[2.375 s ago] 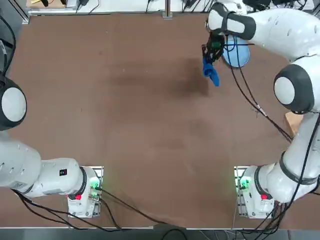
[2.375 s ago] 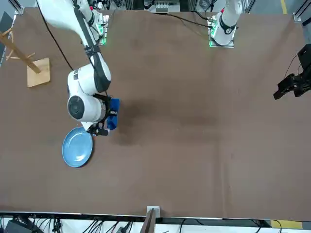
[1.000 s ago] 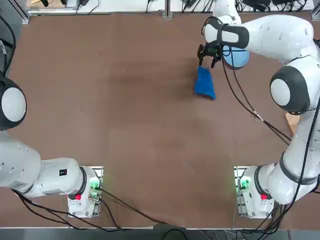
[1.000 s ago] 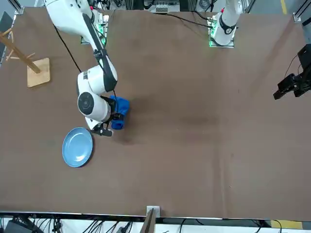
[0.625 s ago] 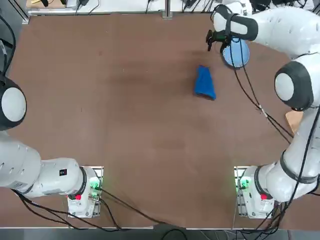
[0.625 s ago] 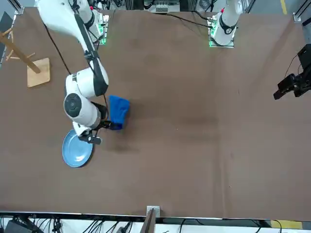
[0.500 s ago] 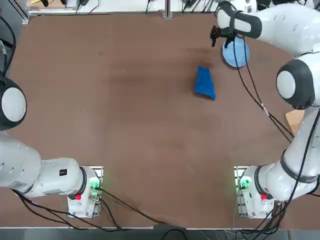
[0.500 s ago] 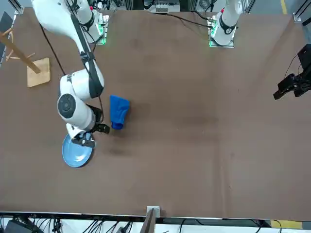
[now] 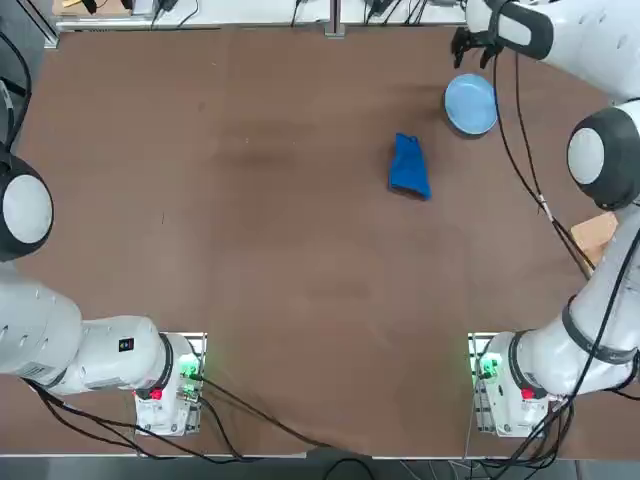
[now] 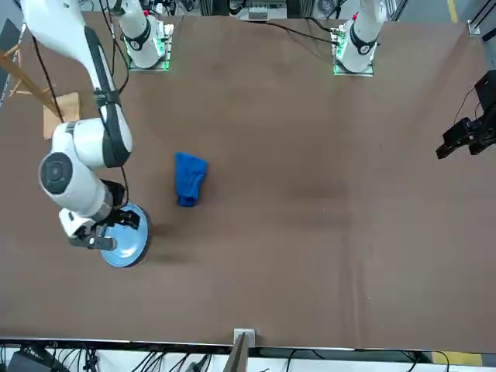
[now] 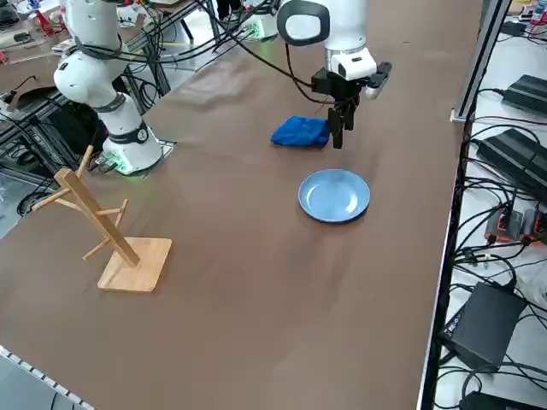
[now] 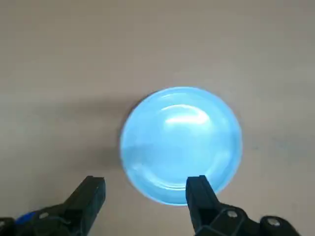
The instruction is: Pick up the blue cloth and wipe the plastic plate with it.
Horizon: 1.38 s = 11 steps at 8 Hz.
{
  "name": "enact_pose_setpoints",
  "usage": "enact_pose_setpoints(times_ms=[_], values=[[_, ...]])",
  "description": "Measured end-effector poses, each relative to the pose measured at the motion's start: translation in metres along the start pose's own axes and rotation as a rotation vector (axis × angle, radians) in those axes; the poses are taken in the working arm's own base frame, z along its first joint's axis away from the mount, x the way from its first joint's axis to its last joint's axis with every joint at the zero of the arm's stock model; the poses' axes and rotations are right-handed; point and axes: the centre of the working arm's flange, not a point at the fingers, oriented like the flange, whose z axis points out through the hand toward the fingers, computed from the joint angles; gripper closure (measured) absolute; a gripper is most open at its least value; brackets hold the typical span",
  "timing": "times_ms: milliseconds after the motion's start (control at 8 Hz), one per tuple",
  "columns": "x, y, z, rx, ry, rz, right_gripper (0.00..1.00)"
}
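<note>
While right gripper gapes, one blue cloth, one plastic plate

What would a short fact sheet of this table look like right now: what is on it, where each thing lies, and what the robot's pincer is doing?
blue cloth: bunched, lying on the brown table, apart from the plate
plastic plate: pale blue, round, flat on the table, nothing on it
right pincer: open, empty, raised above the table near the plate
wooden rack: on its square base at the table's edge, away from cloth and plate
task state: the cloth is not held
</note>
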Motion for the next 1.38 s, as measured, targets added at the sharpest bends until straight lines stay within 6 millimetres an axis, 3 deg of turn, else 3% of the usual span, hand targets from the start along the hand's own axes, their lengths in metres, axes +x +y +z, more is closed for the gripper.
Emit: enact_pose_setpoints(times_ms=[125, 375, 625, 750, 1375], values=[[0.002, 0.02, -0.017, -0.013, -0.016, 0.019, 0.0], [-0.002, 0.049, -0.076, -0.024, -0.063, 0.055, 0.0], [-0.016, 0.062, -0.136, 0.007, -0.064, 0.085, 0.0], [-0.022, 0.064, -0.153, 0.028, -0.061, 0.1, 0.0], [-0.041, 0.052, -0.186, 0.057, -0.076, 0.122, 0.0]])
